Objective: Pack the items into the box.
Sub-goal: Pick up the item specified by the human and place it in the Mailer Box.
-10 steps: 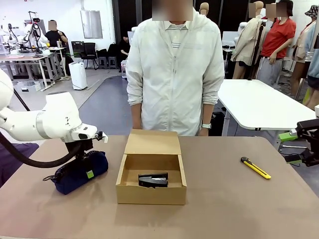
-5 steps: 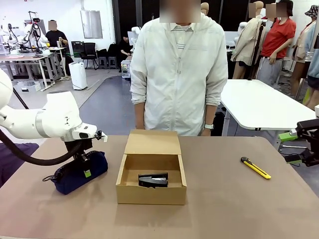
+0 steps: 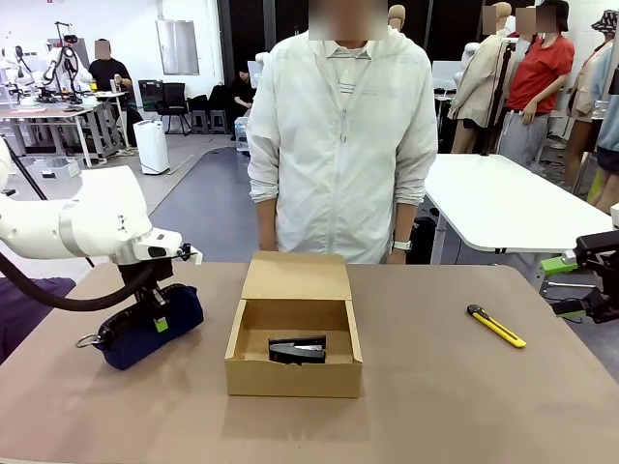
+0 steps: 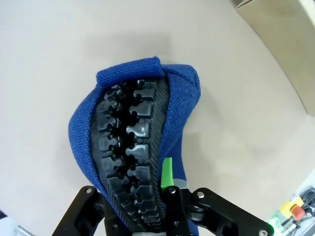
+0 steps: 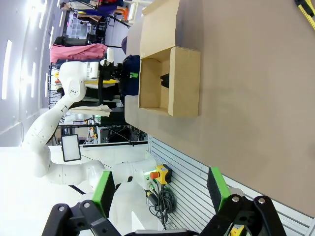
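Front view: a brown table (image 3: pixel 464 406) runs across the frame, with a person (image 3: pixel 338 145) in a pale jacket standing at its far edge. Behind are a grey floor, a white table (image 3: pixel 493 198) and other workbenches. The box (image 3: pixel 290 377) sits mid-table with its flap up and the black tool (image 3: pixel 298 349) inside. The pouch (image 3: pixel 131 340) lies left of the box, apart from it, and the left gripper (image 3: pixel 158 311) is clenched on its top. The knife (image 3: pixel 496 326) lies well to the right. The right gripper (image 3: pixel 556 288) hangs at the right edge with its jaws spread and nothing between them.

Left wrist view: black fingers pinch the pouch's zip ridge over the tan tabletop, and a green pad (image 4: pixel 167 172) presses its side.

Right wrist view: the green pads (image 5: pixel 104 189) stand wide apart, with the box far across the table.
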Action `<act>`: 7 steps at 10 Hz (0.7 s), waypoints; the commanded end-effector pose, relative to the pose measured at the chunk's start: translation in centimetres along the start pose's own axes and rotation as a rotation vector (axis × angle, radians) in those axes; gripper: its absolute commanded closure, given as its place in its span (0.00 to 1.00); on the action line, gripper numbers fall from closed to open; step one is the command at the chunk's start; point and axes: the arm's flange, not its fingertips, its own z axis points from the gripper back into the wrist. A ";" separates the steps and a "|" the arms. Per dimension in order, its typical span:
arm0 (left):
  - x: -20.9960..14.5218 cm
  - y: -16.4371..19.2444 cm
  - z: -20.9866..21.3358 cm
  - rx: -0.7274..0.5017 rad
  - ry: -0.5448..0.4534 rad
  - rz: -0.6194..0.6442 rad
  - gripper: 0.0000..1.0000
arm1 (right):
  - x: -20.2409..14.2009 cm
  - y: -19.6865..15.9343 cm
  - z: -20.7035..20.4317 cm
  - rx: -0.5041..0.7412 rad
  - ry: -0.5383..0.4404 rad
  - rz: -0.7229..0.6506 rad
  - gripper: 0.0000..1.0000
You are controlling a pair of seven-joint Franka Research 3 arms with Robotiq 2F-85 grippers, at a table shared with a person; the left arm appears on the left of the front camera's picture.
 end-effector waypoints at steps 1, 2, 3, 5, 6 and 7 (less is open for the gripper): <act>-1.0 -0.9 5.4 -0.027 0.039 0.006 1.00 | 0.0 0.3 0.4 -0.005 0.014 -0.010 0.00; -2.0 -2.0 9.9 -0.096 0.048 -0.016 1.00 | 0.0 0.3 0.4 -0.005 0.014 -0.010 0.00; -3.3 -3.4 14.3 -0.133 0.052 -0.057 1.00 | 0.0 0.3 0.4 -0.005 0.014 -0.010 0.00; -5.9 -6.3 19.5 -0.143 0.037 -0.146 1.00 | 0.0 0.3 0.4 -0.005 0.014 -0.010 0.00; -6.9 -6.7 20.4 -0.107 0.014 -0.092 1.00 | 0.0 0.3 0.4 -0.005 0.014 -0.010 0.00; -7.8 -6.4 20.8 -0.088 -0.024 -0.035 1.00 | 0.0 0.3 0.4 -0.005 0.014 -0.010 0.00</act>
